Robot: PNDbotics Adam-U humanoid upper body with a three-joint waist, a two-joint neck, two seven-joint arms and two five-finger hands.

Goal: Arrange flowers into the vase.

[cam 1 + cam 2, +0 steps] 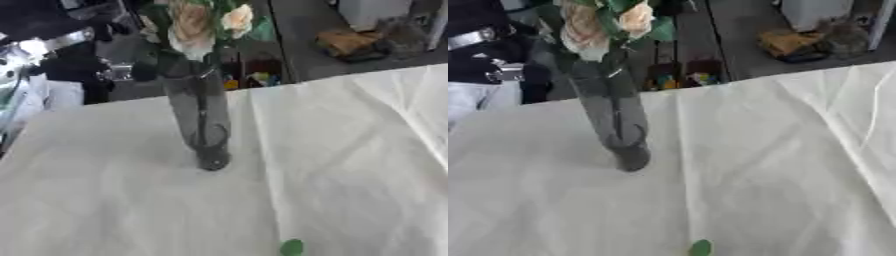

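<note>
Creased white tablecloth (350,150) under vase (199,120)

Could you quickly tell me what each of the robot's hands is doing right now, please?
Left hand: raised above the table, at the upper left of both eye views.
Right hand: not in view.

We see a clear, glossy glass vase (201,120) with smooth walls, standing on a matt white cloth (332,165), creased in long folds, that covers the desk. The flowers (206,22) look soft and matt, cream-petalled with green leaves.
</note>
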